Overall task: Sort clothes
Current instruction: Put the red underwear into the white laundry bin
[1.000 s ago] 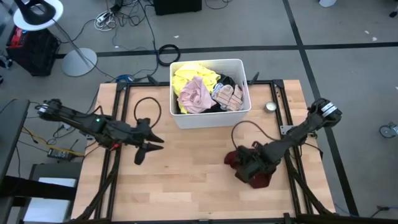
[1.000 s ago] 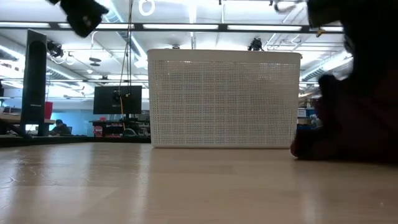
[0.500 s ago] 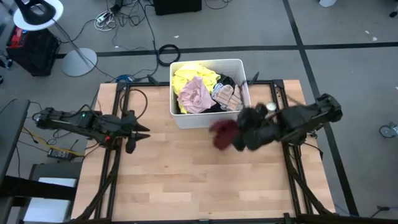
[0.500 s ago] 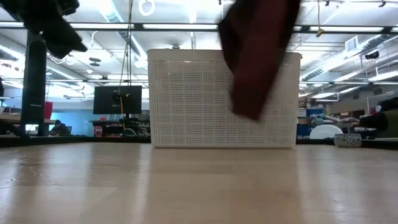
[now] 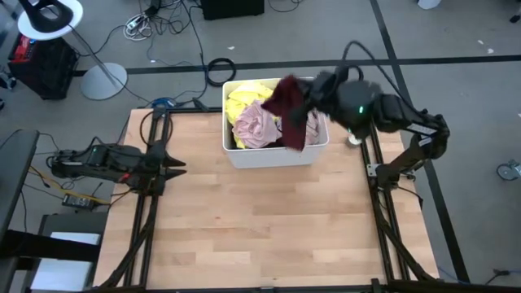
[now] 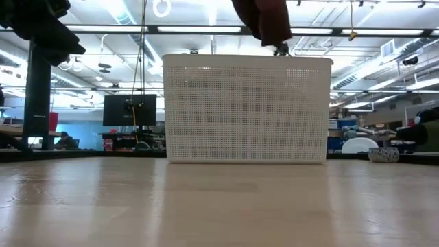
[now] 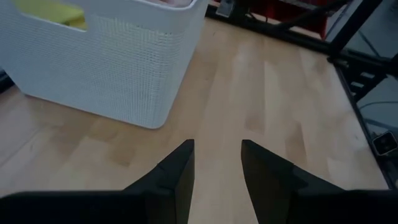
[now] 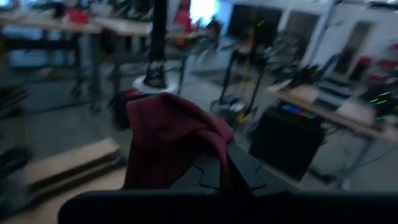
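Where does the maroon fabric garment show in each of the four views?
High view: maroon fabric garment hangs from the right gripper over the white plastic bin.
Low view: garment at top centre, above the bin.
Left wrist view: not in it; bin shows.
Right wrist view: centre, draped on the fingers.
Shared landmark: the bin.

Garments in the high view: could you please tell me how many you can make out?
4: a maroon garment held by the right gripper above the white bin, a yellow one, a pink one and a pinkish patterned one inside; others may be hidden.
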You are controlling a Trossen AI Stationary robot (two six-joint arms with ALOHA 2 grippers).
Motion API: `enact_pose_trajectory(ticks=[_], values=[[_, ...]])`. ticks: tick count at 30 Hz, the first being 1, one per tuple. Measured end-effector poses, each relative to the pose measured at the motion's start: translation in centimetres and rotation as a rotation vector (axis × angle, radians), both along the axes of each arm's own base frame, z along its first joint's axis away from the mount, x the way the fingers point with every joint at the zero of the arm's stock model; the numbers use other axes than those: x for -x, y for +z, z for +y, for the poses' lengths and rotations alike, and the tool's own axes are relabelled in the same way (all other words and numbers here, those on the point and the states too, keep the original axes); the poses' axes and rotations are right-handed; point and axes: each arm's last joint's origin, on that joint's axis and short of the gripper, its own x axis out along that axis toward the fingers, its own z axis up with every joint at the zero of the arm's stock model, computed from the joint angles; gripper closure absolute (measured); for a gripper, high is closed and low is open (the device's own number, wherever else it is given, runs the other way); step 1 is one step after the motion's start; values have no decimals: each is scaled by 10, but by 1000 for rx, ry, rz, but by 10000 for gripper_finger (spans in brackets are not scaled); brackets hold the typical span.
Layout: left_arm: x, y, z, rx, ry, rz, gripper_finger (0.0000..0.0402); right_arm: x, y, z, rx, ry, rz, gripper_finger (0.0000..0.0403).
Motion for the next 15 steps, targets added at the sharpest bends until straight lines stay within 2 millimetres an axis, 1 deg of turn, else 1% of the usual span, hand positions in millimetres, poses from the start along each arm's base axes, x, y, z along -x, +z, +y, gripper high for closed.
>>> enact_pose_trajectory(ticks=[3,6,8,12,15], values=[[1,1,0,1,0,-12,264,-2,7,-19,46,-60,-26,402],[1,1,0,0,-1,-12,264,-1,6,-34,54,-111,-11,403],[1,1,0,0,0,-12,264,0,3,-40,37,-136,5,403],[1,1,0,0,0,-12,264,0,-11,-49,-68,-105,23,403],[1,1,0,0,0,-12,264,-5,-30,-54,-161,-98,52,403]])
